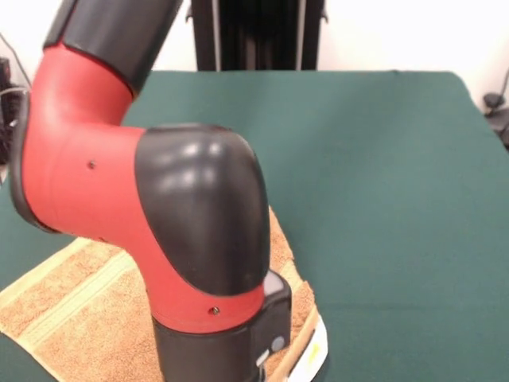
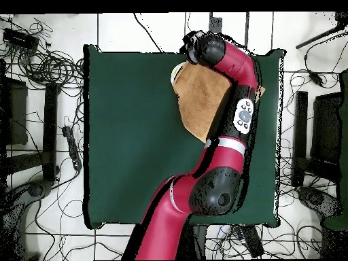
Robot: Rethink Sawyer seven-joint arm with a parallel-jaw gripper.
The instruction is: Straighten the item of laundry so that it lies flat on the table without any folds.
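Observation:
The item of laundry (image 2: 200,98) is an orange-tan towel lying on the green table (image 2: 129,136), close to the table's top edge in the overhead view. Its outline there is uneven, with one end tapering toward the arm. In the front view the towel (image 1: 64,310) spreads at the lower left with a pale stripe band, and a white patch (image 1: 312,352) shows at its near edge. The red and black arm (image 1: 159,207) covers much of it. The gripper (image 2: 190,46) end of the arm is over the towel's corner at the table edge; its state is hidden.
Cables and dark equipment (image 2: 41,64) lie on the floor all round the table. A black stand (image 1: 254,32) rises behind the table's far edge. The arm's elbow (image 2: 217,194) hangs over the table's right half in the overhead view.

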